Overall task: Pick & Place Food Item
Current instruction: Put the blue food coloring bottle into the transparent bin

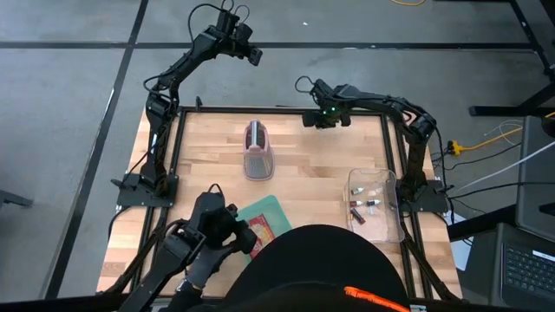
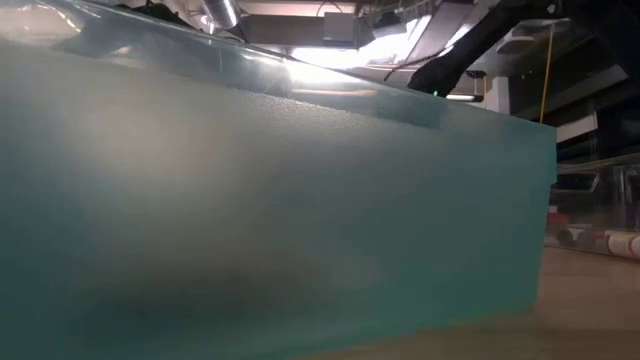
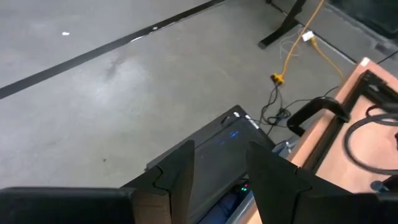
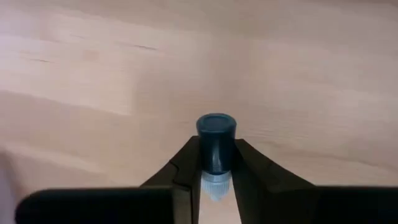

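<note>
High view: the right tool (image 1: 326, 117) sits low over the bench (image 1: 217, 143) at about one o'clock, near the far edge. The left tool (image 1: 244, 39) hangs beyond the bench at about eleven o'clock, waiting. A pink upright holder (image 1: 257, 149) stands near the centre, a clear bin (image 1: 375, 204) with small tubes lies at four o'clock, and a teal board (image 1: 270, 214) at six, partly hidden by a person's head.

Low view: a teal surface (image 2: 250, 200) fills nearly everything; little else can be told.

Left wrist view: the left tool (image 3: 214, 177) stands released, fingers apart, with floor, a laptop and a corner of the bench beyond.

Right wrist view: the right tool (image 4: 216, 168) is clenched on a small dark-capped vial (image 4: 216, 140), fingers touching both its sides, just above the wood.

The pick step looks to be in hand, with the grip just made. The next move calls for a straight lift without slipping, then a carry toward the drop place, which I cannot name for certain.
</note>
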You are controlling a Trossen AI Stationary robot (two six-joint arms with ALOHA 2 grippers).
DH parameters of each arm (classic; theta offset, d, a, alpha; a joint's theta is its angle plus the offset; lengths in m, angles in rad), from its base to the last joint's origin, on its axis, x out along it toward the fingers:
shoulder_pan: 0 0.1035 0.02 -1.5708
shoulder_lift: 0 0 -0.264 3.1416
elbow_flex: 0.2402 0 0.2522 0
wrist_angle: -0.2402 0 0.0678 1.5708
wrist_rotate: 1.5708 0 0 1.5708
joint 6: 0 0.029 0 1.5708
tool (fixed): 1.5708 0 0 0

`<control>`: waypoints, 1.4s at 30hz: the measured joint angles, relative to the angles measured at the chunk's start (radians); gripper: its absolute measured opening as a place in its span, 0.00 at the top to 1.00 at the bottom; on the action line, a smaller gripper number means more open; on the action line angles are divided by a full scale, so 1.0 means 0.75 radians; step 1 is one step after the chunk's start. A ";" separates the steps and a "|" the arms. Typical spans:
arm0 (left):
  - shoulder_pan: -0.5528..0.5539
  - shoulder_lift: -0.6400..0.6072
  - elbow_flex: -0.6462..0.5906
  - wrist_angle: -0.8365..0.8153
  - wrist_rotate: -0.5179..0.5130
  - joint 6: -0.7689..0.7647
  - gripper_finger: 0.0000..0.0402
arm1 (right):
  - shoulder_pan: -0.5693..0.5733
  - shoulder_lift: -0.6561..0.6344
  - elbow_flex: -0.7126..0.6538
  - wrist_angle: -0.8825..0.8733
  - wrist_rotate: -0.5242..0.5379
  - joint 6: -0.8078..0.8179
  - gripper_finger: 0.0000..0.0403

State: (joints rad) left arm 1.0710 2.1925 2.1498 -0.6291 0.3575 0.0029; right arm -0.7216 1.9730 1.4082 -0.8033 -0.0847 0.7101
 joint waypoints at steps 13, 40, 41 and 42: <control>0.000 0.000 0.000 0.033 0.035 -0.034 0.65 | 0.001 -0.353 0.003 0.024 -0.156 -0.015 0.84; -0.003 -0.001 0.000 0.053 0.036 -0.032 0.65 | 0.699 -0.963 0.005 -0.880 -0.312 0.439 0.84; -0.003 -0.001 0.000 0.062 0.035 -0.033 0.65 | 0.725 -0.963 0.005 -0.911 -0.311 0.441 0.84; -0.003 -0.001 0.000 0.068 0.035 -0.033 0.65 | 0.749 -0.964 0.000 -0.926 -0.304 0.447 0.84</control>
State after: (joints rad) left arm 1.0687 2.1918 2.1498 -0.5782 0.3839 -0.0219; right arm -0.1596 1.2503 1.4086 -1.4975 -0.3125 1.0452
